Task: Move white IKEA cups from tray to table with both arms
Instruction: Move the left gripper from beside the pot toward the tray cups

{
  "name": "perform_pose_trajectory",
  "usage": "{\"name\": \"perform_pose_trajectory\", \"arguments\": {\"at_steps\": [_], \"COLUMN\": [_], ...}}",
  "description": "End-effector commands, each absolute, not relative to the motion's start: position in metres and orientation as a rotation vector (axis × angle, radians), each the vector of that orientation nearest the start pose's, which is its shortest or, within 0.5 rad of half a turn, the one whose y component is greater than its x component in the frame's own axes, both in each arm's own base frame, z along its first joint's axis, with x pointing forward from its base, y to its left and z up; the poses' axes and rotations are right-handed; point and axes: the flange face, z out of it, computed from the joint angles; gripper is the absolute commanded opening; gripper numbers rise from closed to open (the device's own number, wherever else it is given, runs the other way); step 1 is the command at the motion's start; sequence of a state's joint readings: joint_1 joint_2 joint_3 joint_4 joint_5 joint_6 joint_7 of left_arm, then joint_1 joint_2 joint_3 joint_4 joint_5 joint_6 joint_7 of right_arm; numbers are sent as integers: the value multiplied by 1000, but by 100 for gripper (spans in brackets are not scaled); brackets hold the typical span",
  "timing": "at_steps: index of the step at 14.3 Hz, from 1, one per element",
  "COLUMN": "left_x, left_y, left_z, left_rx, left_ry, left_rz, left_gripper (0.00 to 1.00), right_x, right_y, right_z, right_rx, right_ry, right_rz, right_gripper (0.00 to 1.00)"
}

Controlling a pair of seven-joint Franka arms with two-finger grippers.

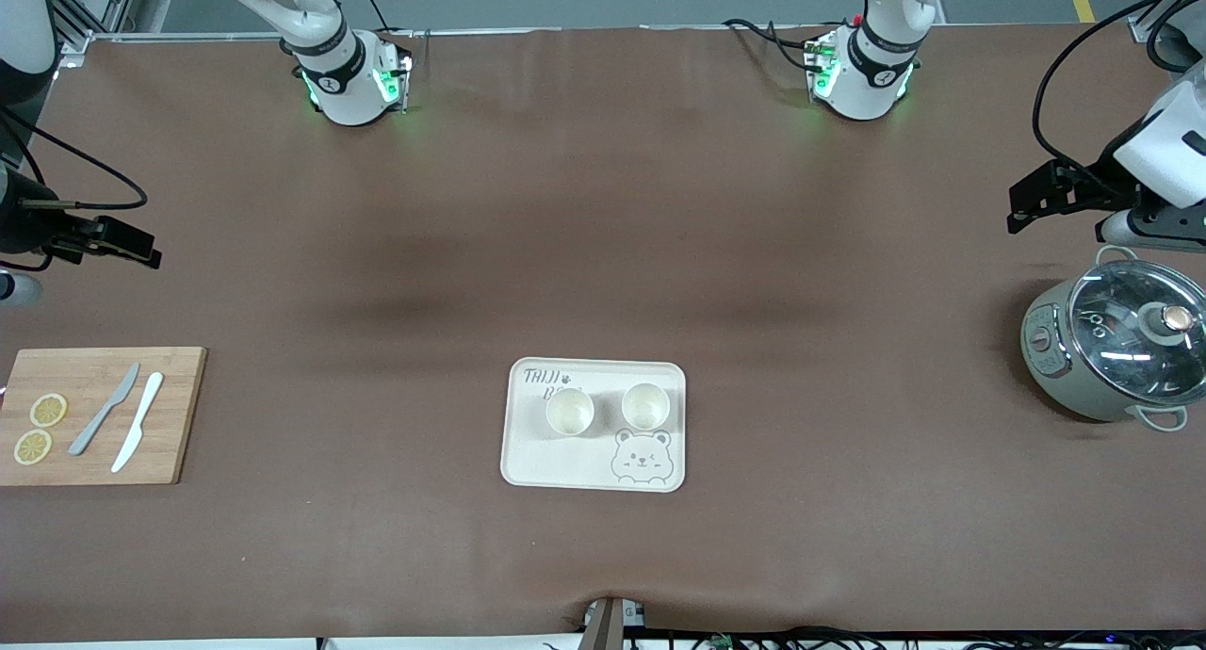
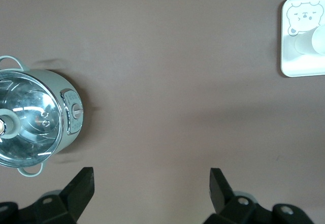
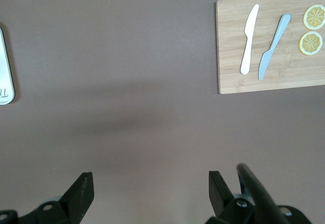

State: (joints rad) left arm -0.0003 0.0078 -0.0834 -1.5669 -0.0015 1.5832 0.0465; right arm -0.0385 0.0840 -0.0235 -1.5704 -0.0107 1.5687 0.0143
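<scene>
Two white IKEA cups [image 1: 570, 411] [image 1: 645, 406] stand upright side by side on the cream bear tray [image 1: 556, 466], mid-table and toward the front camera. My left gripper [image 1: 1027, 203] is open and empty, up in the air at the left arm's end of the table, beside the pot. In the left wrist view it [image 2: 151, 176] is over bare table, with the tray's corner [image 2: 299, 66] and one cup [image 2: 312, 43] far off. My right gripper [image 1: 137, 247] [image 3: 151, 179] is open and empty, over bare table at the right arm's end. The tray's edge [image 3: 5, 76] shows in the right wrist view.
A grey-green pot with a glass lid [image 1: 1116, 344] [image 2: 35, 117] stands at the left arm's end. A wooden cutting board [image 1: 99, 414] [image 3: 269, 46] with two knives and two lemon slices lies at the right arm's end. Brown table spreads round the tray.
</scene>
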Motion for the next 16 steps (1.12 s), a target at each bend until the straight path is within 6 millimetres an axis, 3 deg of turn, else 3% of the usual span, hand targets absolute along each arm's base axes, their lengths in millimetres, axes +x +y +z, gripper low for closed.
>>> {"name": "perform_pose_trajectory", "arguments": {"at_steps": [1, 7, 11, 12, 16], "left_x": [558, 557, 566, 570, 599], "left_y": [-45, -56, -78, -87, -156], "left_z": [625, 622, 610, 604, 584], "left_rx": [-3118, -3129, -3137, -3140, -3148], "left_ry": [237, 257, 275, 206, 90], "left_rz": [-15, 2, 3, -2, -11], "left_gripper": [100, 100, 100, 100, 100], "right_x": [568, 568, 568, 568, 567], "right_y": [-36, -36, -35, -35, -35], "right_z": [579, 579, 580, 581, 581], "right_rx": [-3128, -3128, -3129, -3129, -3129], "right_ry": [116, 116, 113, 113, 113], "right_rz": [120, 122, 120, 117, 120], "right_gripper": [100, 100, 100, 100, 100]}}
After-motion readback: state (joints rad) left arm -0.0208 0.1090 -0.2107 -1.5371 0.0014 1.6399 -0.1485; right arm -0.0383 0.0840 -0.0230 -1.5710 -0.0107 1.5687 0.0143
